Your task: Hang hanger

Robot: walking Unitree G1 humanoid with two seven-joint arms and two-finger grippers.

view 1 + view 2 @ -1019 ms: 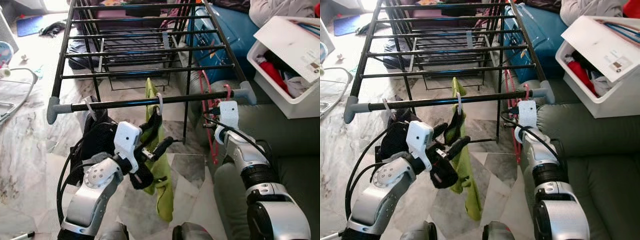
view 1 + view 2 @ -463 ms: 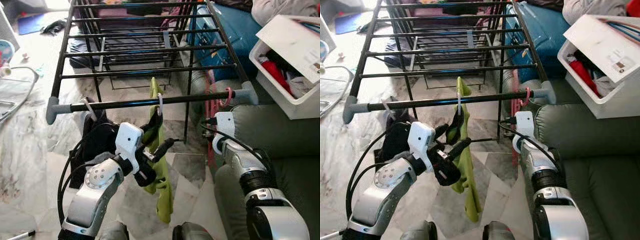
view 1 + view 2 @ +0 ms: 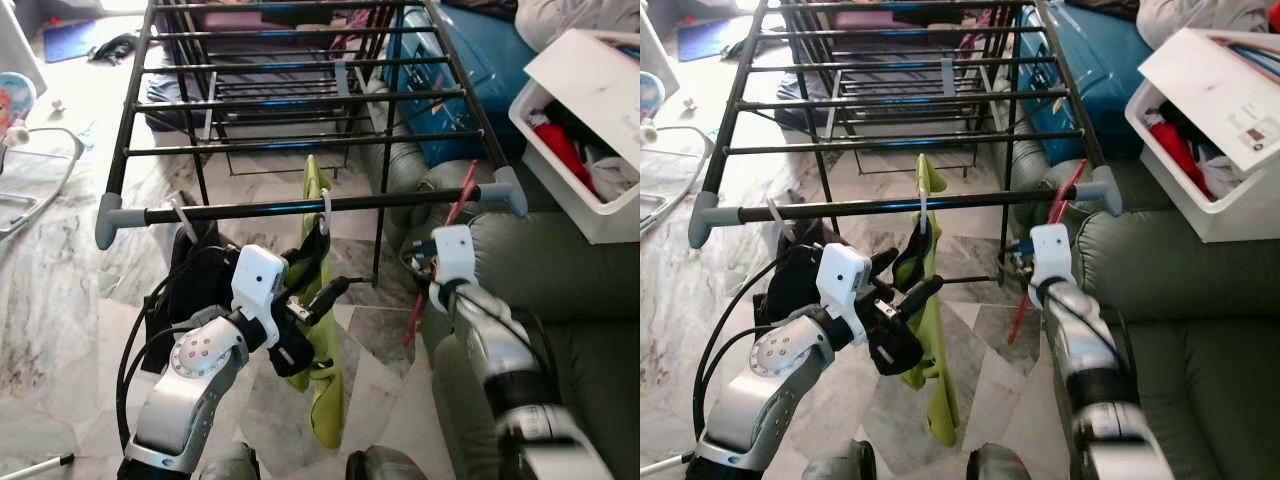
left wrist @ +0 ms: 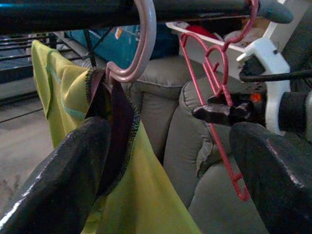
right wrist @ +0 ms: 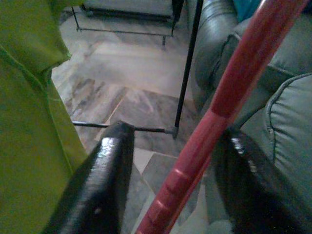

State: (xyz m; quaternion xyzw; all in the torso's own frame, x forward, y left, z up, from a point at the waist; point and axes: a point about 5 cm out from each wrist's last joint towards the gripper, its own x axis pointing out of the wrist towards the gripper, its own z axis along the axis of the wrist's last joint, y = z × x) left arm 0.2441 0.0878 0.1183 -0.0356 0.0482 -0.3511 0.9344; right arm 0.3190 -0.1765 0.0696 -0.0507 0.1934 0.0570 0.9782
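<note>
Two hands: both worked under the front rail (image 3: 300, 207) of the black drying rack (image 3: 300, 100)
Right hand (image 4: 214, 113): fingers spread a little around the red hanger (image 3: 440, 255), its shaft passing between them; contact with the pads could not be told
Red hanger: tilted, its top near the rail's grey end cap (image 3: 508, 190), beside the grey sofa (image 3: 580, 270)
Left hand (image 3: 318, 285): fingers wide apart, one finger (image 4: 63, 175) touching the dark-edged collar of the green garment (image 3: 325, 380); gripped nothing
Green garment: hung from a pale hook (image 4: 141, 44) on the front rail
Nearby: white bin (image 3: 590, 150) of clothes on the sofa, marble floor (image 3: 60, 300) below
</note>
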